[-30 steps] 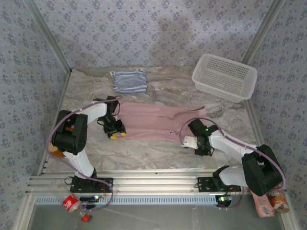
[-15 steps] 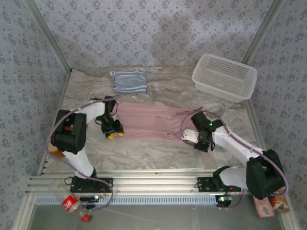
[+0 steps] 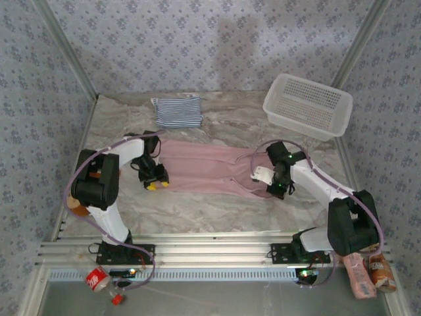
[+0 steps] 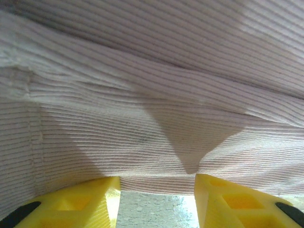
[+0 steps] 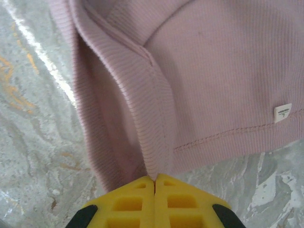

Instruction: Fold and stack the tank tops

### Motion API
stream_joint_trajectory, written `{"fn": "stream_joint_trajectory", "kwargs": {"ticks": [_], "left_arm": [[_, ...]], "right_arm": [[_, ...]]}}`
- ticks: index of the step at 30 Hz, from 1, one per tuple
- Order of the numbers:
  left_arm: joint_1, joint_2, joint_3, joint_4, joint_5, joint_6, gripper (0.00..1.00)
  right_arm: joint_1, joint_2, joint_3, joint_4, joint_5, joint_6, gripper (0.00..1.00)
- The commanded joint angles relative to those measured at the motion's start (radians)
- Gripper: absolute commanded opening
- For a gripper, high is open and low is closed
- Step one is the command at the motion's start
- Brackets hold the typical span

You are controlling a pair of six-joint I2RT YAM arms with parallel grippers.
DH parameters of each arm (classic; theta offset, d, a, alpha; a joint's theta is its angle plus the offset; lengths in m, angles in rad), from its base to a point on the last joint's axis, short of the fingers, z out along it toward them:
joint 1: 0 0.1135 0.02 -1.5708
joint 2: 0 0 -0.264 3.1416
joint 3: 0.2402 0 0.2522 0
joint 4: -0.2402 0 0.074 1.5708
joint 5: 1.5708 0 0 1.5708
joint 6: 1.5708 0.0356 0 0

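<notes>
While the pink tank top (image 3: 200, 170) lies flat across the middle of the counter (image 3: 210, 212), its long axis running left to right in the overhead view, you have an arm at each end of it. Your right fingers (image 5: 128, 202) are pressed together on a raised fold of pink cloth at the strap end, right of centre. In the right wrist view the seamed edge runs straight down into the line where the two yellow tips meet, so that end reads as pinched. Your left fingers (image 4: 71, 202) sit at the opposite end, left of centre, and are spread. The ribbed edge lies just at their tips, bare counter shows in the gap between them, and nothing looks gripped. The garment stretches away from the right fingers toward the left of the frame, so I judge that a fold would carry the held end leftward over the body, toward the left arm. The striped tank top (image 3: 177, 110) lies folded at the upper left, just beyond the pink one's left end and nearer your left arm. The white basket (image 3: 308, 105) stands well apart at the upper right.
</notes>
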State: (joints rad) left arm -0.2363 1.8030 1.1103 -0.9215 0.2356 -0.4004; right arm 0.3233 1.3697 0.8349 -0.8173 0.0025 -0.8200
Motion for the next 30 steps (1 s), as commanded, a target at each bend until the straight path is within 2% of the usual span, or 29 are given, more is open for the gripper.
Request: {"fn": "stream_joint_trajectory", "kwargs": {"ticks": [1,14,20,23,25,28,30], "left_arm": [[0.01,0.019,0.006,-0.037,-0.016,0.024,0.45],[0.038,-0.007,-0.008,-0.053,-0.023,0.052,0.45],[0.04,-0.025,0.004,-0.065,0.02,0.052,0.45],[0.043,-0.035,0.042,-0.09,0.025,0.055,0.45],[0.046,-0.042,0.079,-0.101,0.031,0.055,0.45],[0.048,-0.03,0.152,-0.118,0.032,0.062,0.45],[0.049,-0.005,0.214,-0.119,0.025,0.068,0.45]], "right_arm": [[-0.03,0.04,0.024,0.027,-0.012,0.006,0.07],[-0.085,0.257,0.138,0.118,0.072,0.073,0.12],[-0.085,0.219,0.132,0.099,0.057,0.105,0.24],[-0.087,0.162,0.134,0.07,0.041,0.135,0.34],[-0.087,0.135,0.144,0.026,0.044,0.161,0.37],[-0.08,0.085,0.165,-0.022,0.089,0.279,0.41],[-0.079,0.052,0.194,-0.037,0.092,0.418,0.44]]}}
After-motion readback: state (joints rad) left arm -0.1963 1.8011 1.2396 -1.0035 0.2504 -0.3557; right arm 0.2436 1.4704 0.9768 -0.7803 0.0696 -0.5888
